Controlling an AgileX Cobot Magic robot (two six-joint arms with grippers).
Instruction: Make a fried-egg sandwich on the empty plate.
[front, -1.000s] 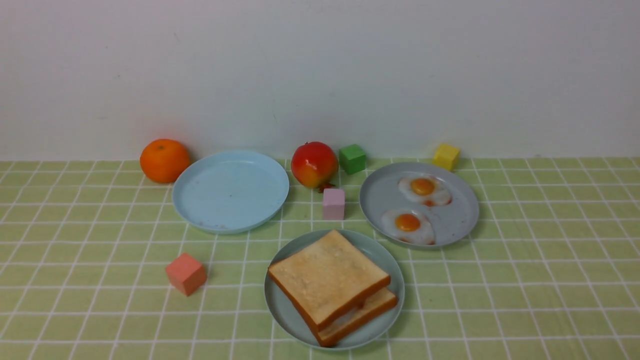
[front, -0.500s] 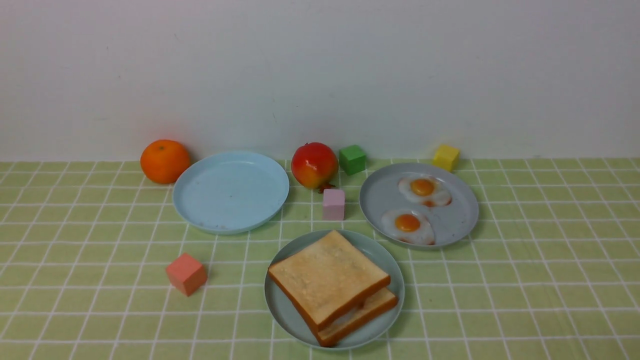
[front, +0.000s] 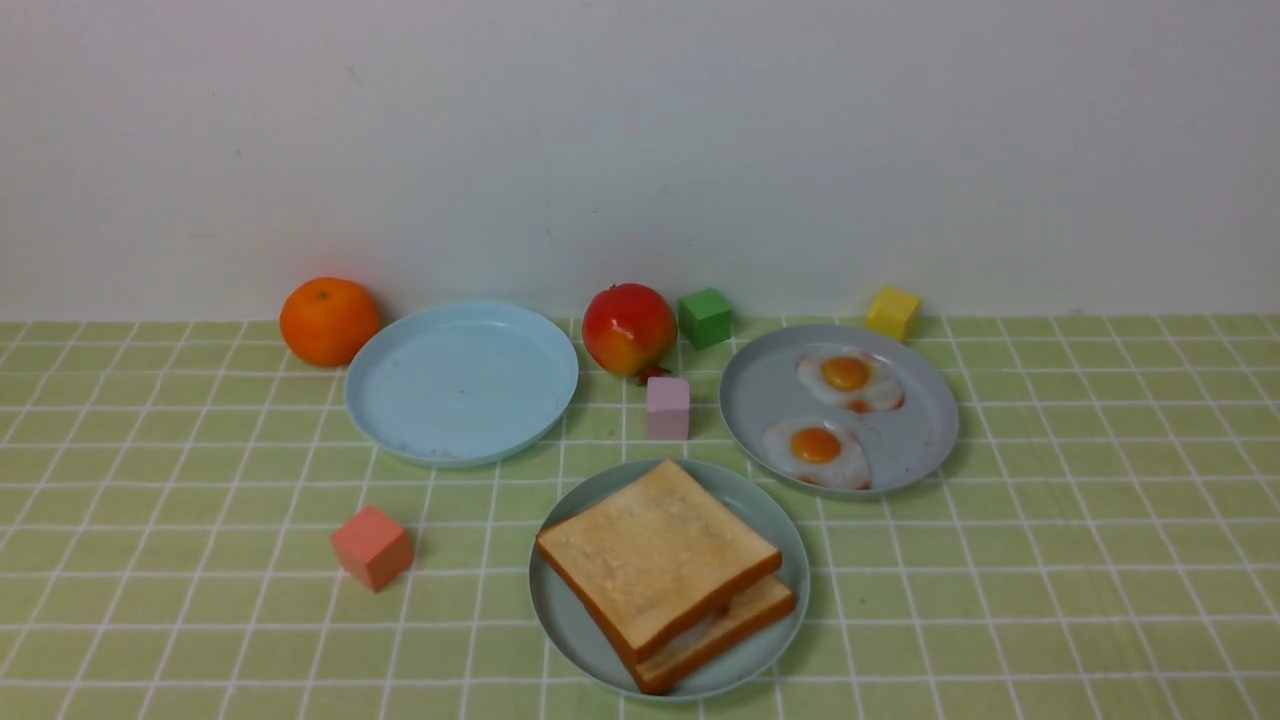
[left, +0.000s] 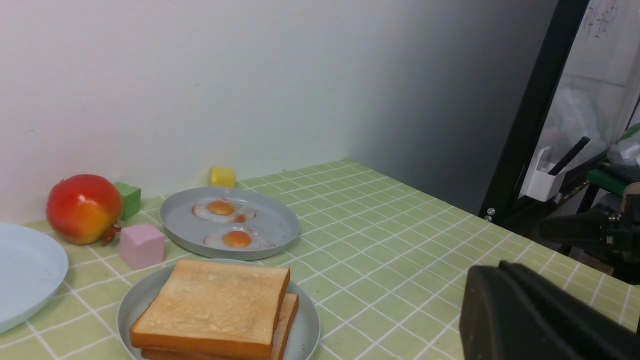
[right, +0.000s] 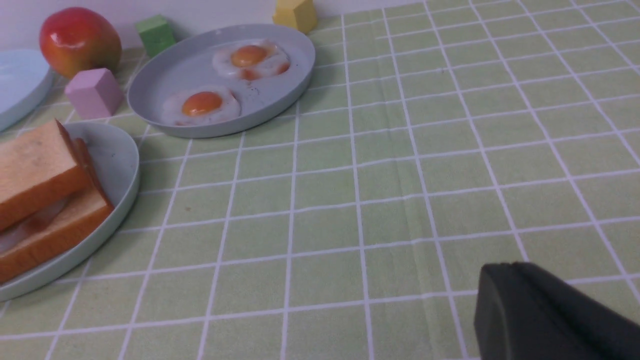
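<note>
Okay, fried-egg sandwich of two square golden-brown toast slices (front: 655, 560) sits on the round pale teal-green plastic plate (front: 783, 650), near side, centre. Top slice is skewed off the lower one; glossy white fried egg (front: 690, 637) shows between, probably, only a sliver visible. Left black gripper (left: 502, 270) closed, nothing in it. Right black gripper (right: 505, 270) also closed, nothing held. Both clear of the sandwich. Round grey plate (front: 925, 455), beyond and to the right, carries two fried eggs with orange yolks (front: 816, 446). Small pink block (front: 667, 408) stands between that and the round sky-blue plate (front: 460, 385). Coral-red cube (front: 373, 548) is left of the sandwich plate.
</note>
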